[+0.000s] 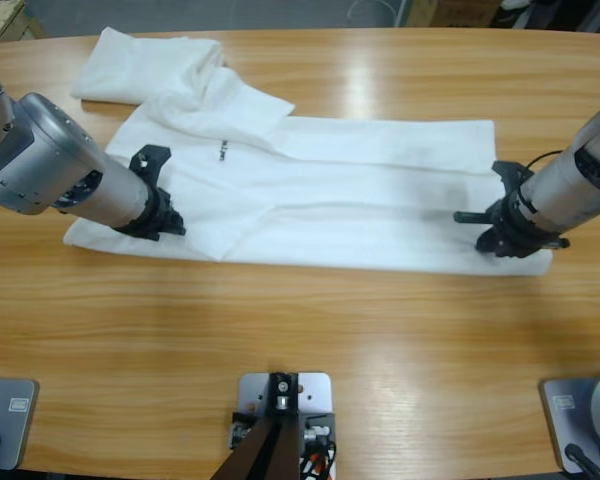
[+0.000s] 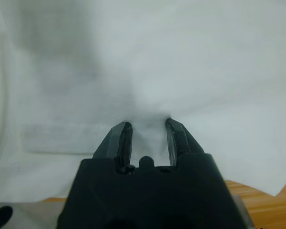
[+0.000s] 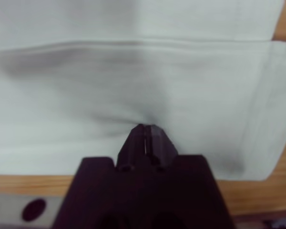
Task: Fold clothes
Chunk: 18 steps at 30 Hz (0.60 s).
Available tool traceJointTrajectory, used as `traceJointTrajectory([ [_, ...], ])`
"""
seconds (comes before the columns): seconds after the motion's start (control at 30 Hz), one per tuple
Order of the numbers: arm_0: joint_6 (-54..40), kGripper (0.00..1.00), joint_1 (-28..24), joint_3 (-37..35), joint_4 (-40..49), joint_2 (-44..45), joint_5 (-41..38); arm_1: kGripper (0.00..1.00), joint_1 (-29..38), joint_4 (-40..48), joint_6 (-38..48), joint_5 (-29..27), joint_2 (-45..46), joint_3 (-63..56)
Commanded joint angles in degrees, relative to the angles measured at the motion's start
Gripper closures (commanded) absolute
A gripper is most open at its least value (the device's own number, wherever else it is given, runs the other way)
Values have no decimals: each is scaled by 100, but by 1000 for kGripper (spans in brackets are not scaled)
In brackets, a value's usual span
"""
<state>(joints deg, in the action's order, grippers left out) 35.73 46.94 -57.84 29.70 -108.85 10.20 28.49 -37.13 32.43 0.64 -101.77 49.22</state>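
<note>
While both arms rest at the garment, the plain white cotton short-sleeved T-shirt (image 1: 320, 190) lies spread lengthwise across the middle of the long wooden table (image 1: 310, 330), its hem end to the picture's right and its collar end to the upper left, where the cloth is bunched and folded over itself. A tiny dark print (image 1: 222, 150) shows on the fabric near the folded collar portion. Folded white cloth lies toward the table's far left edge.

The left gripper (image 1: 165, 215) sits on the shirt's near left corner in the high view. In the left wrist view the left gripper (image 2: 148, 126) has its two black jaws standing apart, tips pressed onto the white cloth, which dimples between them; nothing is clamped.

The right gripper (image 1: 495, 235) sits at the shirt's near right corner, by the hem. In the right wrist view the right gripper (image 3: 147, 130) has its jaws drawn together, and the fabric puckers in creases radiating from the tips, consistent with a pinch of cloth held there. Bare wood shows just below the shirt's edge in both wrist views.
</note>
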Motion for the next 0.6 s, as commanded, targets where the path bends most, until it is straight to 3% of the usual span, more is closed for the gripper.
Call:
traceJointTrajectory([
  [0.03, 435, 704, 197, 766, 384, 108, -141, 1000, 25, -597, 173, -71, -364, -60],
  [0.27, 1198, 704, 1119, 696, 414, 39, -273, 1000, 517, -798, 503, -56, -148, -105],
  [0.6, 1876, 704, 1775, 857, 936, 166, -264, 1000, 1021, -1633, 1182, 293, 263, -98],
])
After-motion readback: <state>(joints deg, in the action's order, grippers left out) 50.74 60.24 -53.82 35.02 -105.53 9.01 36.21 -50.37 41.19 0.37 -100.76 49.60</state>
